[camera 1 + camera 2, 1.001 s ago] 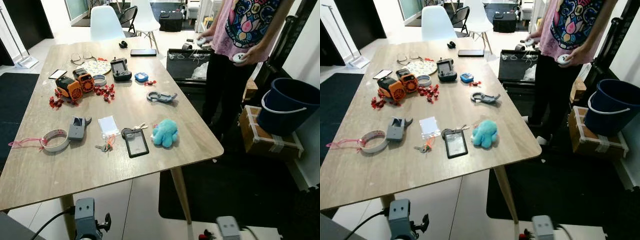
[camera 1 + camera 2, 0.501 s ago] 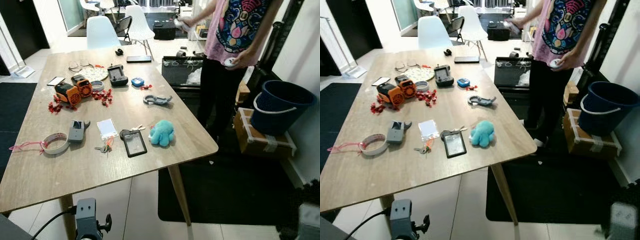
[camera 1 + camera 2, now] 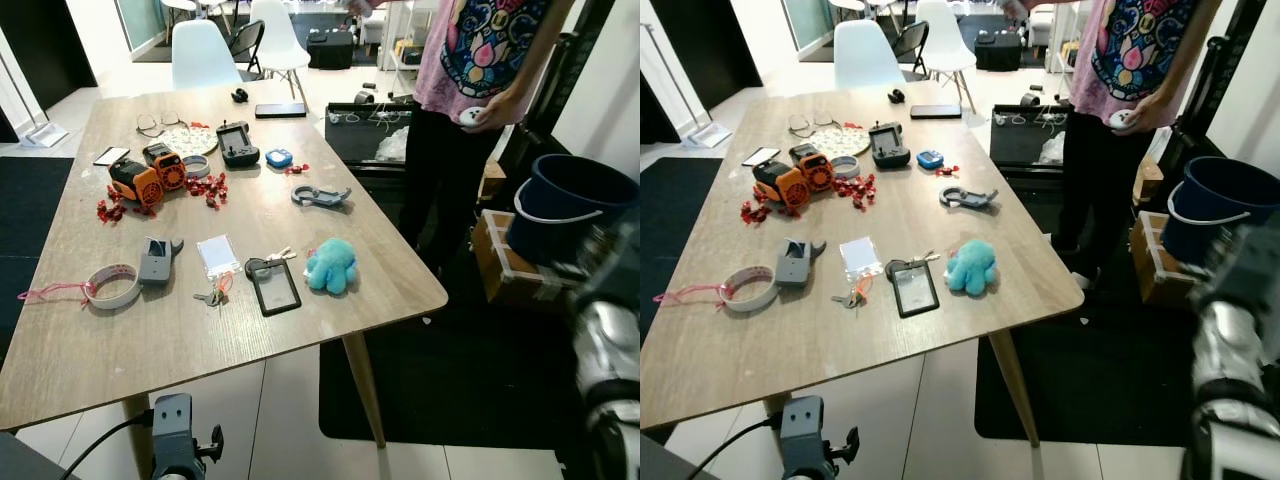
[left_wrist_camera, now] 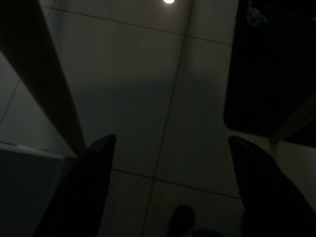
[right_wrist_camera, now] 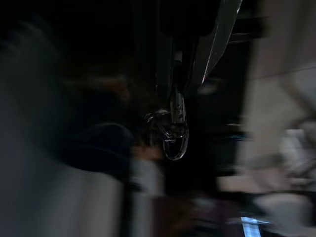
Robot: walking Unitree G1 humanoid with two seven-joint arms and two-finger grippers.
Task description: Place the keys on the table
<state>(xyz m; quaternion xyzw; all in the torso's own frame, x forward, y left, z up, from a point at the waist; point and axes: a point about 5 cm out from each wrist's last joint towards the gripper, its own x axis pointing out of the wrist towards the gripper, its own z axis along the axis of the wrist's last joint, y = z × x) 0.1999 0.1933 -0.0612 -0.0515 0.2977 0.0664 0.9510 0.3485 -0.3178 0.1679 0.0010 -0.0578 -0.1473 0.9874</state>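
Observation:
In the right wrist view my right gripper (image 5: 178,95) is shut on a bunch of keys (image 5: 175,132), which hangs below its fingertips on a metal ring; the picture is dark and blurred. My right arm (image 3: 606,352) shows as a blurred silver shape at the right edge, beside the wooden table (image 3: 300,335) and off its right side. My left gripper (image 4: 170,145) hangs open over dim floor tiles by a table leg.
On the table lie a blue plush octopus (image 3: 331,264), a black card holder (image 3: 274,288), small keys with an orange tag (image 3: 212,296), a tape roll (image 3: 112,284), an orange toy (image 3: 148,176) and a grey carabiner (image 3: 320,195). A person (image 3: 470,90) stands at the far right corner, near a blue bucket (image 3: 568,205).
My right arm has swung up from the bottom of the picture to the right edge. The camera has shifted a little. The things on the table have stayed put.

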